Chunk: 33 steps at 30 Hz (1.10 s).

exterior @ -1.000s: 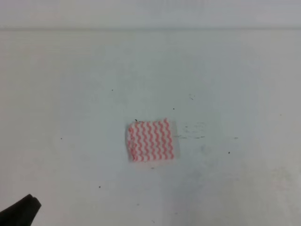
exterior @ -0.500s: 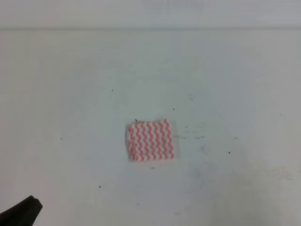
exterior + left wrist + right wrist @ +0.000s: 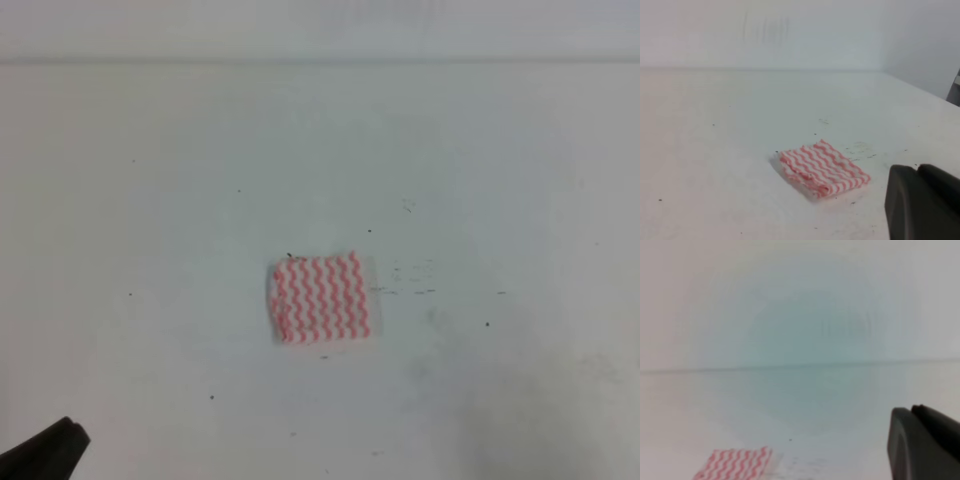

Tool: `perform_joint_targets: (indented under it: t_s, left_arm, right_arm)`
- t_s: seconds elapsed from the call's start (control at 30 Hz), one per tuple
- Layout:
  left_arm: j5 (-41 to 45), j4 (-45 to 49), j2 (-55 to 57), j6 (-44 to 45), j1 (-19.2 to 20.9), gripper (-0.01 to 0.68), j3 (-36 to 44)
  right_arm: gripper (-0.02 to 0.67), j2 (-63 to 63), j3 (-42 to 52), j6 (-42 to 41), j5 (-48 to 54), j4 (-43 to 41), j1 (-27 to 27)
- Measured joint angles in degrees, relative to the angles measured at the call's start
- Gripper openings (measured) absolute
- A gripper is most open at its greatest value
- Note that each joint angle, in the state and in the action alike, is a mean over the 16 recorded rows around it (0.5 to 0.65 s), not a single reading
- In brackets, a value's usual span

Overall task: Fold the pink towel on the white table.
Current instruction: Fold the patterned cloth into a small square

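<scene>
While lying folded into a small, thick, nearly square packet near the middle of the white worktop (image 3: 150, 200), the pink towel (image 3: 321, 298) rests flat, wavy pink-red and white stripes up, layered edges showing along the near side in the left wrist view. Touched by neither claw. Left claw (image 3: 45, 452) seen only as a dark tip at the lower left corner of the high view, well apart from the towel; in its wrist view one dark finger (image 3: 920, 202) at the lower right edge, so apart or together cannot be told. Right claw out of the high view; in its wrist view one dark finger (image 3: 925, 440) at the right edge, state likewise impossible to tell. Small dark specks (image 3: 487, 323) and faint scuffs (image 3: 410, 290) just right of the towel.
</scene>
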Motion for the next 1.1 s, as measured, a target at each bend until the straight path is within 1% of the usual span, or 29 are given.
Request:
perform_joint_targets:
  t_s: [0.23, 0.43, 0.57, 0.73, 0.83, 0.93, 1.1]
  left_arm:
    - [-0.1, 0.2, 0.2, 0.0, 0.0, 0.0, 0.2]
    - [0.0, 0.3, 0.3, 0.0, 0.0, 0.0, 0.3]
    - [0.1, 0.4, 0.4, 0.0, 0.0, 0.0, 0.5]
    - [-0.1, 1.9, 0.3, 0.0, 0.2, 0.0, 0.4]
    - [-0.6, 4.5, 0.2, -1.4, 1.3, 0.0, 0.3]
    - [-0.7, 7.5, 0.0, -3.1, 3.5, 0.0, 0.3]
    - [0.7, 13.1, -2.0, -6.2, 9.2, 0.0, 0.2]
  right_arm:
    - [-0.002, -0.2, 2.6, -0.1, -2.6, -3.8, -6.2]
    - [-0.002, -0.4, 3.7, -0.1, 0.7, -5.7, -11.1]
    - [-0.002, -0.4, 3.7, -0.1, 4.8, -7.4, -12.3]
    - [-0.002, -0.3, 3.6, 0.0, 8.5, -8.7, -12.4]
    - [-0.002, -0.2, 3.4, 0.0, 9.8, -8.5, -12.4]
    - [-0.002, -0.1, 3.2, 0.0, 10.4, -8.2, -12.4]
    - [-0.002, -0.2, 3.3, 0.0, 10.3, -7.8, -12.4]
